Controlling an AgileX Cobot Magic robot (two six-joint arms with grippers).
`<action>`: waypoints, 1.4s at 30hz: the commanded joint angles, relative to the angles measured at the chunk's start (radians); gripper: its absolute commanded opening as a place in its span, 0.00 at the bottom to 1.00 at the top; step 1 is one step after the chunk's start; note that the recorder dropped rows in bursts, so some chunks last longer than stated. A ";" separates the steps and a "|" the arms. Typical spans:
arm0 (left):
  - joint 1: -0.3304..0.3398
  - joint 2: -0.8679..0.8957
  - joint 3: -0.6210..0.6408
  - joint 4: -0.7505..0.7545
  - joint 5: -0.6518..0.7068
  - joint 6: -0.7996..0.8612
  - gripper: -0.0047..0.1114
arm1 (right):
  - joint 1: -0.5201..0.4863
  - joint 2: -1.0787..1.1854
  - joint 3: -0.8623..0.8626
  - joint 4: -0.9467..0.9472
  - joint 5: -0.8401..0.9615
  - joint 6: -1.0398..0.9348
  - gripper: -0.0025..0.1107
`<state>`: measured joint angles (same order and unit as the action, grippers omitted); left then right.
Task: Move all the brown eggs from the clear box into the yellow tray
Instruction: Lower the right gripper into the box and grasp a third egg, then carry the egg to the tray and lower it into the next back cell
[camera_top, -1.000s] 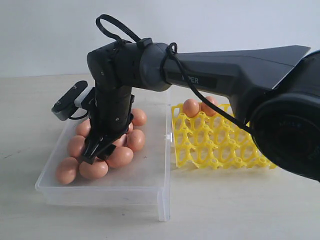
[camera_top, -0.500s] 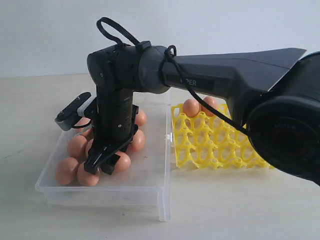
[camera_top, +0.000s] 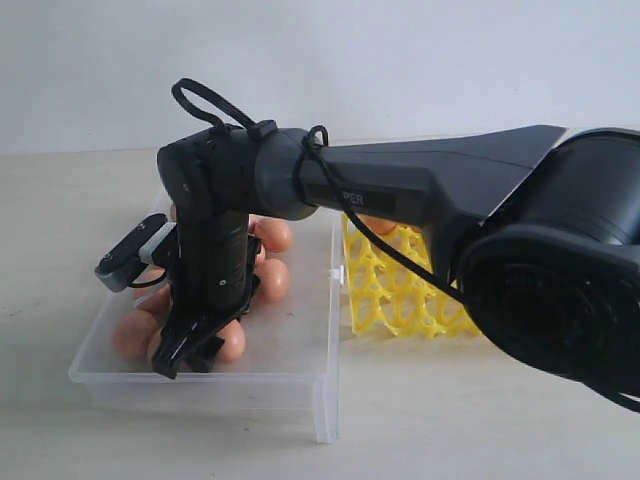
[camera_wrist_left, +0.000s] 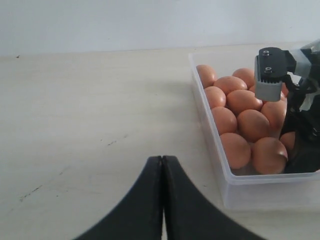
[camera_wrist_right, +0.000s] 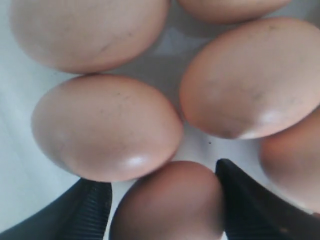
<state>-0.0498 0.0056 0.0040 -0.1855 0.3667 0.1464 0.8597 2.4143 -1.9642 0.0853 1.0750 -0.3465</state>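
Closest to me, the right arm (camera_top: 540, 290) fills the right side with its thick dark body and reaches across to the left. Just past the front wall of the clear box (camera_top: 200, 388), the right gripper (camera_top: 187, 357) points straight down inside the box. Its tips sit low among the brown eggs (camera_top: 270, 280), near the front left corner.

From its wrist, the two black fingers (camera_wrist_right: 92, 207) stand wide apart with one egg (camera_wrist_right: 167, 200) right between them, each finger just beside the egg's flank. Whether they actually press it I cannot tell. Other eggs crowd close around that one on the box floor, and more lie heaped behind the gripper toward the back wall.

(The left gripper (camera_wrist_left: 162, 160) hangs over bare table (camera_wrist_left: 75, 125) off the box's short end, its fingers pressed together with nothing between them.)

Farther right, past the box's long edge with its small white clasp (camera_top: 337, 272), the yellow tray (camera_top: 400, 295) stands just beside the box, half hidden by the arm. A sliver of orange in its back row looks like an egg, though the arm covers most of it.
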 joint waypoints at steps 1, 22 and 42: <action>0.001 -0.006 -0.004 -0.001 -0.010 -0.001 0.04 | 0.002 0.000 -0.007 0.006 -0.067 0.041 0.38; 0.001 -0.006 -0.004 -0.001 -0.010 -0.001 0.04 | 0.002 -0.279 0.070 -0.051 -0.148 0.105 0.02; 0.001 -0.006 -0.004 -0.001 -0.010 -0.001 0.04 | -0.494 -1.000 1.259 0.082 -1.257 0.257 0.02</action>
<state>-0.0498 0.0056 0.0040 -0.1855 0.3667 0.1464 0.4396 1.3725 -0.7083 0.1796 -0.1694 -0.1164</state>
